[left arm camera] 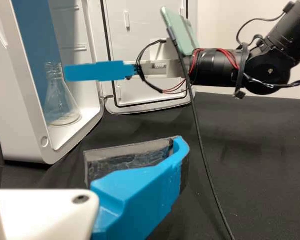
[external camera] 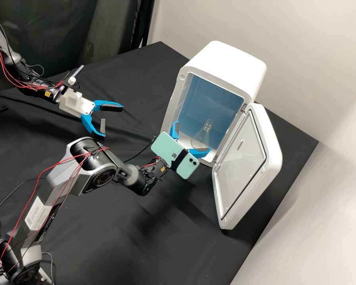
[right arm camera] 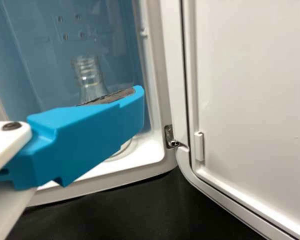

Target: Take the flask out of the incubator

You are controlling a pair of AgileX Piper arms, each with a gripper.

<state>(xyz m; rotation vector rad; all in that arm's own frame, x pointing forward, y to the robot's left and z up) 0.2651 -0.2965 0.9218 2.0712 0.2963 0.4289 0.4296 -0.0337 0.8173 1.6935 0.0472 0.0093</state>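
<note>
We see the flask (external camera: 205, 132) upright inside the open incubator (external camera: 225, 67), the jaws of the right arm (external camera: 130, 178) spread at its mouth, the jaws of the left arm (external camera: 35, 83) spread above the table (external camera: 146, 237), well apart.

the black surface (external camera: 118, 237) is showing soft wrinkles, like cloth, and is running back to a far corner. a pale wall (external camera: 316, 43) is rising behind it and along its right side. dark curtains (external camera: 47, 27) are hanging at the back left, meeting the wall.
</note>
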